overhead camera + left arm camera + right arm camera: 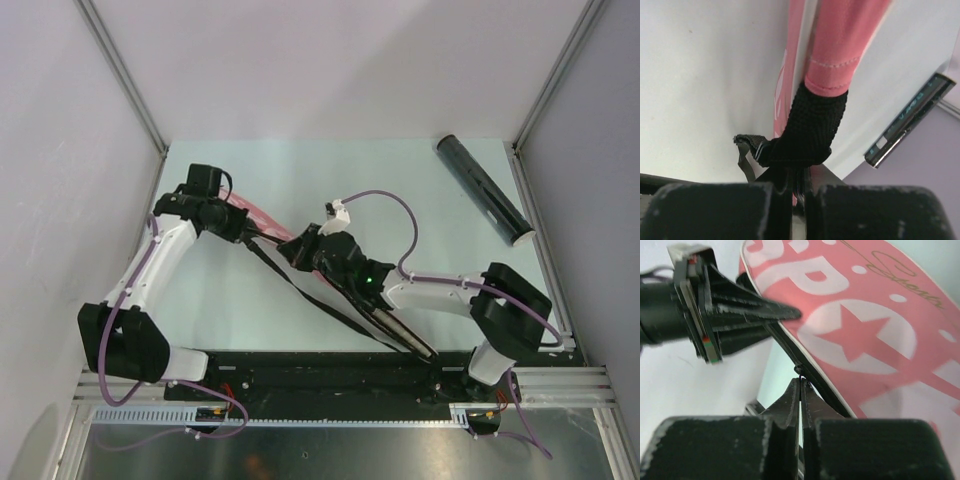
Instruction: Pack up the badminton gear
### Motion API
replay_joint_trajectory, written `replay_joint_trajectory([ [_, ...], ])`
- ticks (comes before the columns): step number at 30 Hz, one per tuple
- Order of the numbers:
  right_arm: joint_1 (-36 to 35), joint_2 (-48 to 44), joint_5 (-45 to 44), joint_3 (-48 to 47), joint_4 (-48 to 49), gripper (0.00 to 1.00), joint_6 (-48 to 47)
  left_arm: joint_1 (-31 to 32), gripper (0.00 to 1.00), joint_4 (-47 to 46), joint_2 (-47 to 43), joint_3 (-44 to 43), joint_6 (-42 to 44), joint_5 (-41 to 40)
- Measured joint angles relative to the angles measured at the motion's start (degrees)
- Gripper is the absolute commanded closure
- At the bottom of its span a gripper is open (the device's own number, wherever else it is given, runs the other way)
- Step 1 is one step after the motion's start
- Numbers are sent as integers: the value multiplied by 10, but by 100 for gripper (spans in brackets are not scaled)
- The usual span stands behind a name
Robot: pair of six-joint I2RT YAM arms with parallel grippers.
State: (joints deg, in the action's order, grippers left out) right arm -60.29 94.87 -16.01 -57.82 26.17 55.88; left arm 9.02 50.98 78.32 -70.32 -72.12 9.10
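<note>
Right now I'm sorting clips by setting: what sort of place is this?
Likely a robot test booth: blank white walls, aluminium rails, left arm and right arm bolted at the table edge.

cover (262,222): held above table (300,170), centre-left | tube (484,188): far right corner

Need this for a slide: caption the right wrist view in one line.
Right claw shut at the dark-trimmed edge of the pink fabric racket cover with white lettering.

Left arm (150,270): elbow out left, forearm angled up and inward. Left gripper (797,186) pinched on black strap (810,125). Right arm (430,290): folded low, wrist pointing up-left. Right gripper (800,386) fully closed, fingertips pressed together, close to left gripper.
</note>
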Motion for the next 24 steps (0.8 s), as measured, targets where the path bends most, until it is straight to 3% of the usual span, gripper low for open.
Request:
replay_joint_trajectory([
  [13,48,-192,164,157,-133,100,-187,-90,100,42,124,-155,129,-51],
  [20,104,-382,173,295,-247,100,-222,-128,100,62,183,-257,180,-101],
  [24,136,-447,170,349,-277,100,-225,-138,100,67,219,-309,195,-121],
])
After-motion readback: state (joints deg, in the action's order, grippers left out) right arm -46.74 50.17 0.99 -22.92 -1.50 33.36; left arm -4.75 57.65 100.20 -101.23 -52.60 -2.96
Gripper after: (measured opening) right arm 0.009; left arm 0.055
